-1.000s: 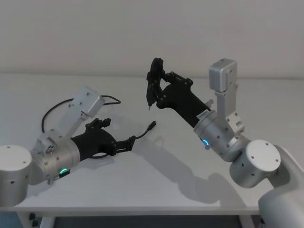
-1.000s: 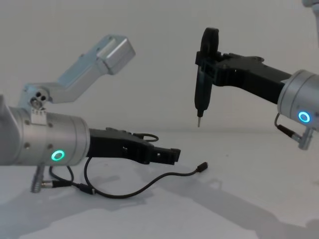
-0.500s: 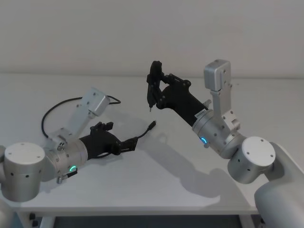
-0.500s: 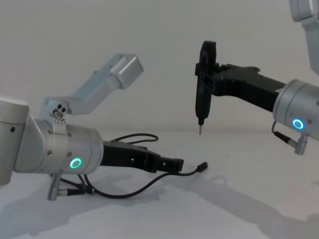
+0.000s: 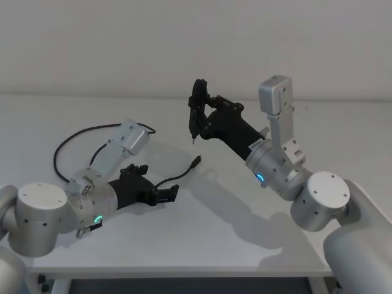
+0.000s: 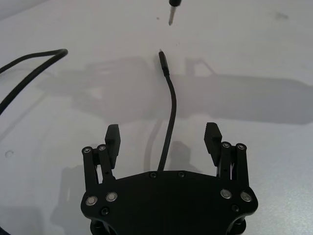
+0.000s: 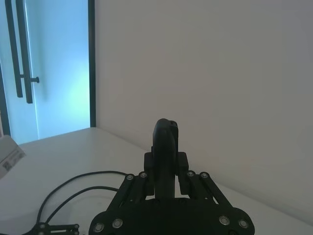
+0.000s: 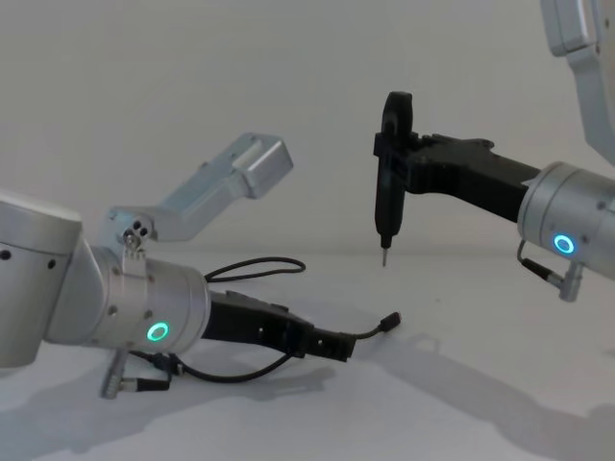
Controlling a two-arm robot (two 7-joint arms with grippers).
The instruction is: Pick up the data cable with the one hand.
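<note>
Data cable (image 6: 170,105) on table (image 5: 214,236) between left gripper (image 6: 162,133) fingers (image 6: 112,136); tool (image 8: 387,206) in right gripper (image 5: 201,113) behind

Head looks down, chest across, seemingly one table (image 5: 184,245).

Thin black data cable (image 6: 171,107), loose loops, lying flat on white table (image 5: 214,242)

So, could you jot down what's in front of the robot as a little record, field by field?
Surface: white table
Cable: black data cable, lying on the table in loose loops
Left arm: left tool open, low over the table, a stretch of the cable running between its fingers, touching neither
Right arm: right tool raised above the table, shut on a black pen-shaped item, metal tip pointing down
Cable lifted: not yet
</note>
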